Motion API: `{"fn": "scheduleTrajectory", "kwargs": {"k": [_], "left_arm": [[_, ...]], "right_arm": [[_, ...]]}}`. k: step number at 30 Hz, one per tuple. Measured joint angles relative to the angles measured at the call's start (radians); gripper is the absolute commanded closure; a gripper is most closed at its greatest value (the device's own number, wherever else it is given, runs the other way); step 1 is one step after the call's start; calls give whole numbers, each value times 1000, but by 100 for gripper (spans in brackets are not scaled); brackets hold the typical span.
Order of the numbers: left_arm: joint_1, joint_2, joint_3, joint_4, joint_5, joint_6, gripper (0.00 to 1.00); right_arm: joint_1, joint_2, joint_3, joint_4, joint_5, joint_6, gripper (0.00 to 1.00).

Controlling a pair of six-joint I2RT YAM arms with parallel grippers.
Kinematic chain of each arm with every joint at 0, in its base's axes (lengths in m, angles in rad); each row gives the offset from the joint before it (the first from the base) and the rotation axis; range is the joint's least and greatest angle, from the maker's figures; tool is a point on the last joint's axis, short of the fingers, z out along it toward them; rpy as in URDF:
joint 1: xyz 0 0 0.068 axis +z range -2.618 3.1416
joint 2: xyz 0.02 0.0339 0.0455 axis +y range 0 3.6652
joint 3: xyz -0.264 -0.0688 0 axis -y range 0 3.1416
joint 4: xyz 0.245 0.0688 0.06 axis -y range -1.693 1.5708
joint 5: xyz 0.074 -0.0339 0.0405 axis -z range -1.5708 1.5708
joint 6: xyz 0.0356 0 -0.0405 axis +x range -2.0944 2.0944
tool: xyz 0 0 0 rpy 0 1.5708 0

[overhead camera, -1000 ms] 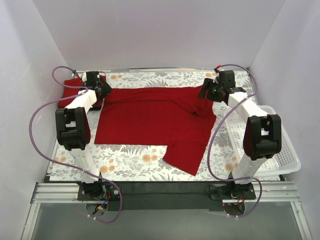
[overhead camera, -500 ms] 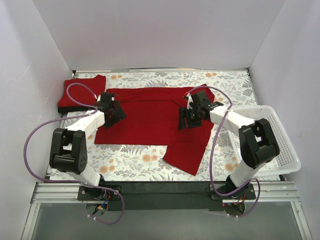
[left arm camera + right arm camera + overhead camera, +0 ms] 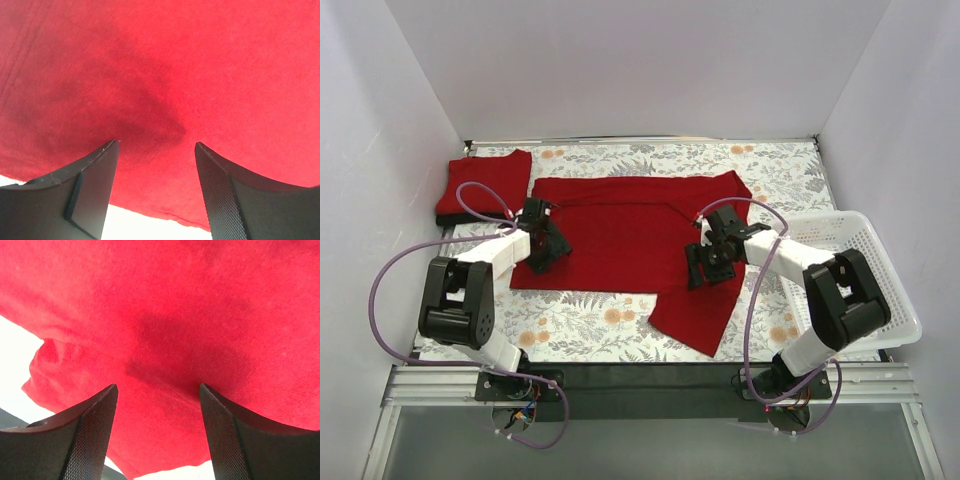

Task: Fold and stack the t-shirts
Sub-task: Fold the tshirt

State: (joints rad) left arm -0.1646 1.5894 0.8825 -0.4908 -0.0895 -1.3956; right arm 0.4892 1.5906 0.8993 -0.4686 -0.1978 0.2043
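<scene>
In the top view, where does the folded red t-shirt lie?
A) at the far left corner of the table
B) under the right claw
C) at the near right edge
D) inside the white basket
A: the folded red t-shirt lies at the far left corner, well apart from the white basket on the right.

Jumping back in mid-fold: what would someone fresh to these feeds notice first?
A big red t-shirt covers the middle of the floral table. Both arms bend down over it, left gripper near its left edge, right gripper on its right part, fingers apart. A folded red t-shirt lies in the far left corner; a white basket sits at the right.
</scene>
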Motion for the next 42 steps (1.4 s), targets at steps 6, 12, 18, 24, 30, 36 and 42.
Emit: {"fn": "scheduleTrajectory", "kwargs": {"k": [6, 12, 18, 24, 30, 36, 42], "left_arm": [[-1, -153, -140, -42, 98, -63, 43], [-3, -387, -280, -241, 160, -150, 44], [6, -512, -196, -356, 61, -165, 42], [118, -323, -28, -223, 0, -100, 42], [216, -60, 106, -73, -19, -43, 42], [220, 116, 205, 23, -14, -6, 47], [220, 227, 296, 70, 3, 13, 47]], "right_arm": [[0, -135, -132, -10, -34, 1, 37], [0, -238, -204, -124, -39, -2, 37], [-2, -283, -112, -228, 55, -6, 39], [-120, -303, 116, -91, 127, -8, 46], [-260, -179, 208, 53, 31, 23, 51], [-261, -45, 212, 139, 9, 55, 51], [-281, 106, 333, 158, 99, 57, 51]]}}
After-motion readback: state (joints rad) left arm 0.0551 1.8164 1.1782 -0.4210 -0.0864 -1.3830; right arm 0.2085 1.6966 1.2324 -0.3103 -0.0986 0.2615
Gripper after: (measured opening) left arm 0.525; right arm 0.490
